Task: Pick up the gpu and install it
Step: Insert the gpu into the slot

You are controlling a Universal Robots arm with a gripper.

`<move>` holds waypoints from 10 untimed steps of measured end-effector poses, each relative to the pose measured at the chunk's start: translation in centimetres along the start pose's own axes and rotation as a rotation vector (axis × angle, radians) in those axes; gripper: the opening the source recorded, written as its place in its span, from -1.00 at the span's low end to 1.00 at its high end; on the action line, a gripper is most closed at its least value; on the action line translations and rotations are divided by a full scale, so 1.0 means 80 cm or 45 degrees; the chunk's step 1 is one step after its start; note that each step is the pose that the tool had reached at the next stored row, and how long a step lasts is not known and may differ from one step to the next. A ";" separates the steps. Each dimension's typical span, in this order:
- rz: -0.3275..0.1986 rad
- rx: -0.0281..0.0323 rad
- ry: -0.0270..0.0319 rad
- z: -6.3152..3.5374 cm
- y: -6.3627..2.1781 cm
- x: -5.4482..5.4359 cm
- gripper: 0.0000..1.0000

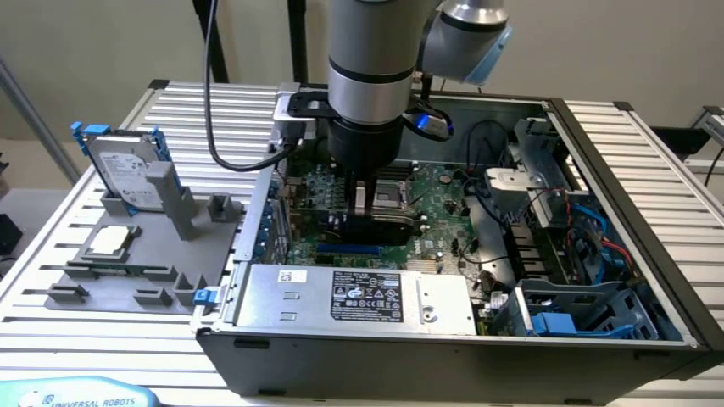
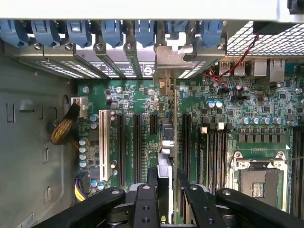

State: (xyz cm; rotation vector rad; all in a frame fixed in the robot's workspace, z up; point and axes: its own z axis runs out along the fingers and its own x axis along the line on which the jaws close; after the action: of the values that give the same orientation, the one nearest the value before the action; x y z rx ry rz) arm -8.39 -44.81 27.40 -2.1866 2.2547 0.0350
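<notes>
green motherboard (image 2: 128,99) beneath claw (image 2: 167,174) tight around thin dark gpu (image 2: 166,142), silver-bracketed

Robotics lab bench: my gripper (image 2: 167,175) in open PC case (image 1: 453,365) on slotted aluminium table (image 1: 667,170); grey parts fixture (image 1: 114,284) at case's nine o'clock.

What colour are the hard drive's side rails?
Blue rails on the hard drive; exterior view shows them best.

"UNIVERSAL ROBOTS" is printed on the pale blue cover (image 1: 68,393) at the exterior view's lower left.
</notes>
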 end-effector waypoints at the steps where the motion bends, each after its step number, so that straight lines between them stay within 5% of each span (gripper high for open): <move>1: 0.000 0.0001 -0.0002 0.000 0.001 0.000 -0.47; 10: 0.004 0.0000 -0.0002 0.001 0.005 -0.001 -0.47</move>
State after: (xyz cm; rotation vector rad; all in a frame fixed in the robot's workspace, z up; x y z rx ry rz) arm -8.81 -44.68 27.34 -2.1831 2.2579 0.0351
